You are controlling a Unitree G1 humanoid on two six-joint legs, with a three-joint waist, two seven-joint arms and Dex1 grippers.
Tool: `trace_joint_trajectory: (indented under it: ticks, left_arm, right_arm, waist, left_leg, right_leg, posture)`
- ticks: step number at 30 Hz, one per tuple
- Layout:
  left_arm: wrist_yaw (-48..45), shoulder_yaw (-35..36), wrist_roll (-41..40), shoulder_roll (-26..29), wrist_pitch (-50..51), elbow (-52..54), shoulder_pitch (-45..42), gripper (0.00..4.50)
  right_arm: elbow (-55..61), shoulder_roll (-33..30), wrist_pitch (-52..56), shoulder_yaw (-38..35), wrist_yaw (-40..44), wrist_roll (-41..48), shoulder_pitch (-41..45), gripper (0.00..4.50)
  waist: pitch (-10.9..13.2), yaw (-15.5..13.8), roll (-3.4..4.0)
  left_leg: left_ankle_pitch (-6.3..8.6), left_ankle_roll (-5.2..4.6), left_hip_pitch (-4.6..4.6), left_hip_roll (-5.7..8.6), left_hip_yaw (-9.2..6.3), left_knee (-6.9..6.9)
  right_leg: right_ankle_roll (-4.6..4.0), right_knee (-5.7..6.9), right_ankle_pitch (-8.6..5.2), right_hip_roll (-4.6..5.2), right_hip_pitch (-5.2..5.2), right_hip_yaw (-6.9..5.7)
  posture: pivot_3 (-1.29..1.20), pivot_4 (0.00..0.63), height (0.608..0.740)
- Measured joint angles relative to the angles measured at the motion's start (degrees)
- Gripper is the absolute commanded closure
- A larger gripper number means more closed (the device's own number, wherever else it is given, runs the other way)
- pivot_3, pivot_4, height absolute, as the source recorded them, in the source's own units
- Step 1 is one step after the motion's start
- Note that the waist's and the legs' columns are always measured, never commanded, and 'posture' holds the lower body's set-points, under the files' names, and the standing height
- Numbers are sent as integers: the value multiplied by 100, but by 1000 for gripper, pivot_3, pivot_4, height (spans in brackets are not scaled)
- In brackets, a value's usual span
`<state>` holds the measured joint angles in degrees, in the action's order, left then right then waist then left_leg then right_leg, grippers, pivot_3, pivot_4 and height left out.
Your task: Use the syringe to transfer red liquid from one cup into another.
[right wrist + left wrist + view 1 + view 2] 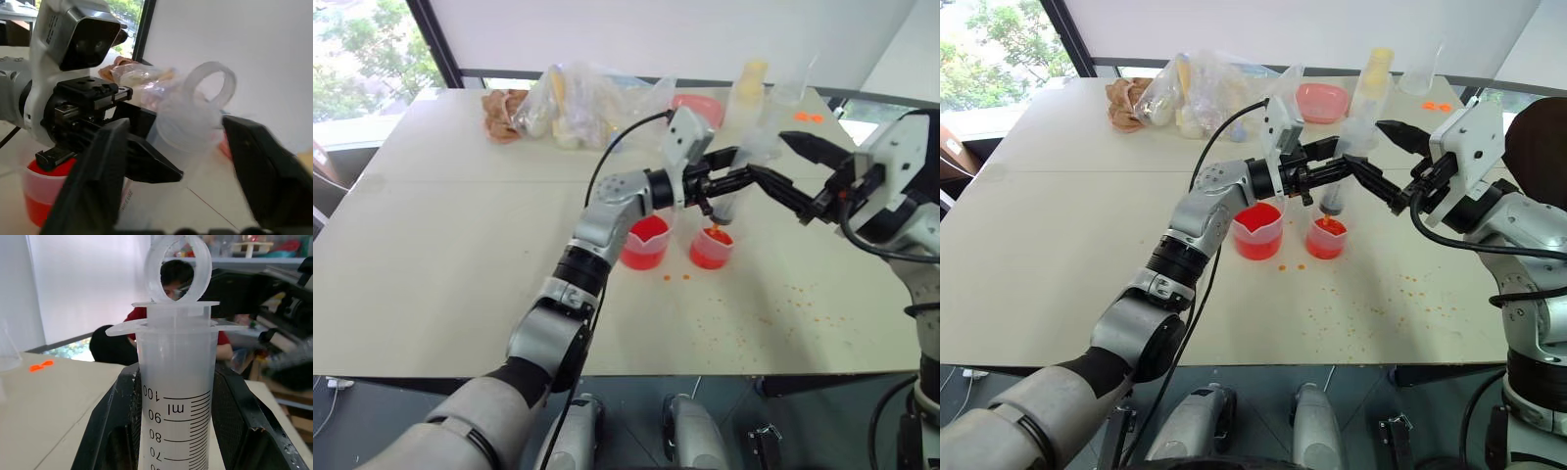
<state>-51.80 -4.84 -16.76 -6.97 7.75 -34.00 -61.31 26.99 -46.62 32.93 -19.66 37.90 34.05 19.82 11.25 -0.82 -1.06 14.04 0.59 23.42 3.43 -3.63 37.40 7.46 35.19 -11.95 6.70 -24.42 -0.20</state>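
**Q:** Left eye view first: what sits on the table?

**A:** A wide pale tabletop [460, 255] holds two clear plastic cups near its middle, both with bright red-orange liquid [643, 257] in them. The larger clear spouted beaker [644, 243] stands on the left; the smaller clear spoutless cup [711, 248] stands just beside it on the right. Small orange droplets [677, 278] dot the table just nearer than the cups, and more are scattered further right.

**Q:** Where is the syringe?

**A:** The large clear plastic syringe with a white ring-topped plunger [1355, 137] stands nearly upright above the smaller cup, its orange tip pointing down at the liquid there. The plunger is pushed in: its ring sits close on top of the barrel flange.

**Q:** What are the grippers doing?

**A:** The left gripper [1332, 173] reaches in from the left, and its two black fingers are clamped on the syringe barrel. The right gripper [1393, 162] comes from the right with its fingers spread wide, one on either side of the syringe's upper part, not closed on it.

**Q:** Anything at the far edge?

**A:** Crumpled clear plastic bags [570, 103] lie on the far left, and a pink bowl [1322, 101] sits far behind the cups. A seated person [176, 308] in a red top shows in the left wrist view.
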Motion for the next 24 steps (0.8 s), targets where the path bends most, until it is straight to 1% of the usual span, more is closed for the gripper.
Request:
trace_joint_trajectory:
  ticks: [4,7,9,11,15,17,18,20,22,24]
  left_arm:
    - [-25,149,-213,13,50,461,-87,3045]
    - [13,257,-443,21,234,759,-295,3045]
    - [210,447,-688,51,631,797,-501,3045]
    - [481,612,-839,211,1035,800,-824,3045]
    - [1057,1023,-1009,1116,2043,798,-1758,3045]
    - [1285,1090,-990,1612,2633,527,-2215,3045]
    - [1484,1097,-952,2023,3218,51,-2581,3045]
    - [1915,1284,-820,2644,4107,-720,-3040,3045]
    - [2310,1403,-705,3062,4870,-1272,-3174,3045]
    - [2590,1426,-600,3398,5873,-1536,-2960,3045]
  right_arm:
    - [-136,24,372,-272,-62,217,-398,63]
    - [-233,51,554,-770,-146,570,-386,63]
    - [-233,27,567,-1095,-165,795,-283,63]
    - [-235,-51,604,-1245,-143,1008,-180,63]
    - [-185,-348,818,-1350,-19,1630,119,63]
    - [-86,-460,906,-1276,95,1868,213,63]
    - [38,-512,953,-1072,203,2008,340,63]
    - [304,-598,1007,-729,419,2208,470,63]
    - [414,-597,1028,-364,596,2315,637,63]
    - [493,-531,1022,192,866,2335,834,63]
  waist:
    - [1,1,-1]
    - [0,1,2]
    - [0,14,1]
    - [0,32,1]
    - [1,90,3]
    - [2,89,1]
    - [2,130,2]
    - [0,192,4]
    - [0,195,5]
    - [-1,200,5]
  left_leg:
    - [1,-1,1,-3,3,1]
    - [1,-1,-1,-3,3,1]
    - [1,-2,-1,-4,4,1]
    - [1,-2,-4,-3,7,1]
    - [1,-2,-7,-6,7,-2]
    - [1,-2,-6,-4,3,-1]
    - [1,-2,-7,-1,4,1]
    - [2,-3,-15,-3,4,-4]
    - [2,-3,-19,-5,1,-7]
    - [2,-3,-22,-5,1,-7]
  right_leg:
    - [0,0,0,1,0,1]
    - [0,0,0,1,1,2]
    - [0,0,0,-1,1,2]
    - [1,1,0,-3,1,1]
    - [1,5,-1,-12,-1,1]
    - [1,9,-1,-15,0,1]
    - [2,12,-1,-15,0,1]
    - [4,19,-2,-16,0,1]
    - [5,25,-3,-16,1,1]
    - [5,29,-3,-16,1,1]
  posture:
    - [0,150,740]
    - [0,150,740]
    - [0,150,740]
    - [0,150,740]
    - [0,150,740]
    - [0,150,740]
    - [0,150,740]
    - [0,150,740]
    - [0,150,740]
    - [0,150,740]
